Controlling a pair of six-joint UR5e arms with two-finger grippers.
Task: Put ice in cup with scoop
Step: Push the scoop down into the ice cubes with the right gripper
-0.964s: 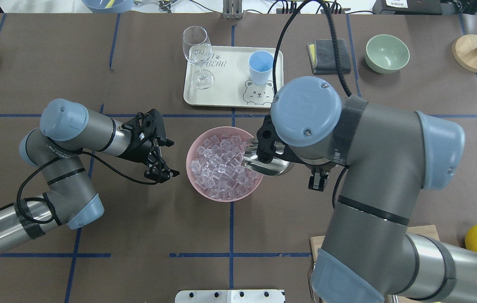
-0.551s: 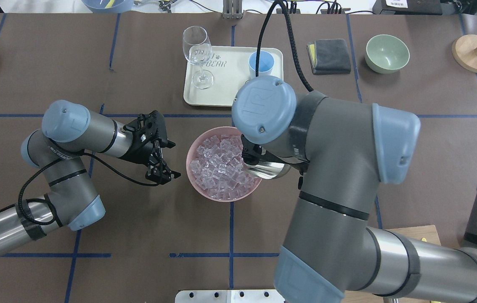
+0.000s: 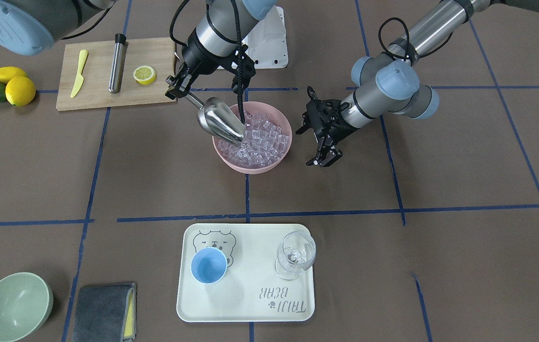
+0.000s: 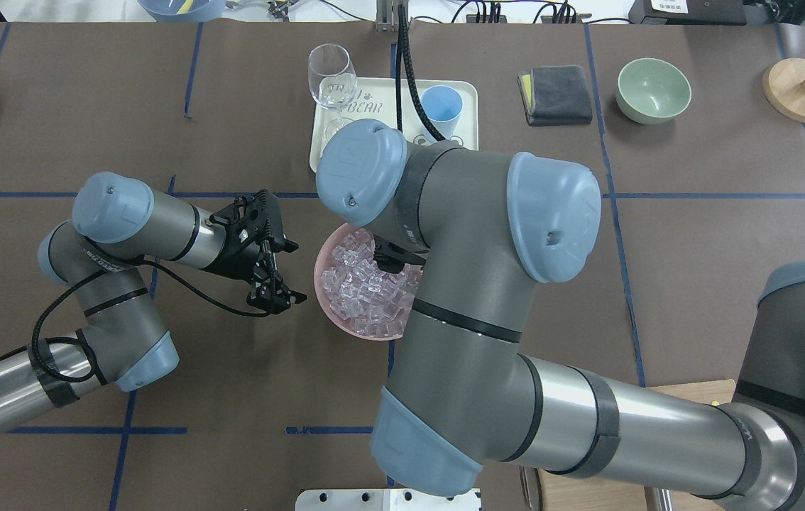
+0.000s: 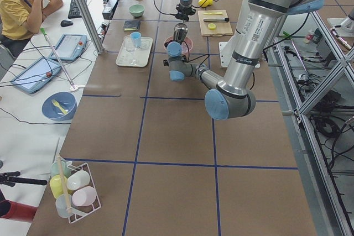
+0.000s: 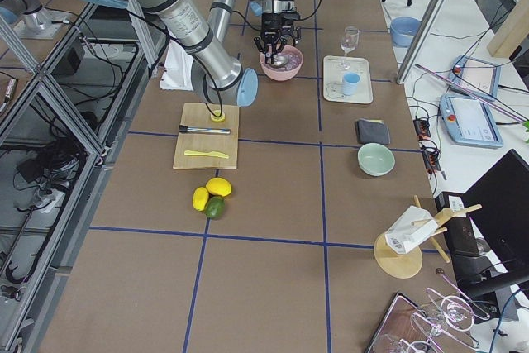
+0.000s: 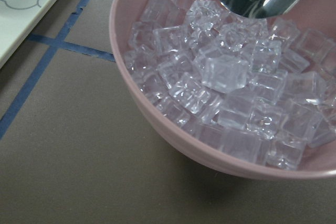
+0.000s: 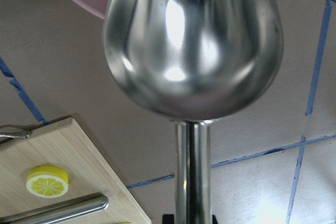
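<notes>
The ice (image 3: 262, 137) fills a pink bowl (image 3: 284, 124) at the table's middle; it also shows in the overhead view (image 4: 360, 284) and close up in the left wrist view (image 7: 226, 72). My right gripper (image 3: 177, 89) is shut on the handle of the steel scoop (image 3: 219, 121). The scoop slants down with its mouth end just above the ice at the bowl's side, and it fills the right wrist view (image 8: 191, 40). My left gripper (image 3: 303, 148) is open and empty beside the bowl, apart from it. The light-blue cup (image 3: 208, 266) stands upright on the tray.
The cream tray (image 3: 245, 304) also holds a wine glass (image 3: 295, 254). A green bowl (image 3: 15, 306) and a grey cloth (image 3: 103, 311) lie beside it. A cutting board (image 3: 98, 97) holds a steel tube (image 3: 117, 69), a lemon slice (image 3: 144, 73) and a plastic knife. My right arm hides half the bowl from overhead.
My right arm has swung left over the bowl and now hides the scoop from overhead. My left gripper has hardly moved and stays open.
</notes>
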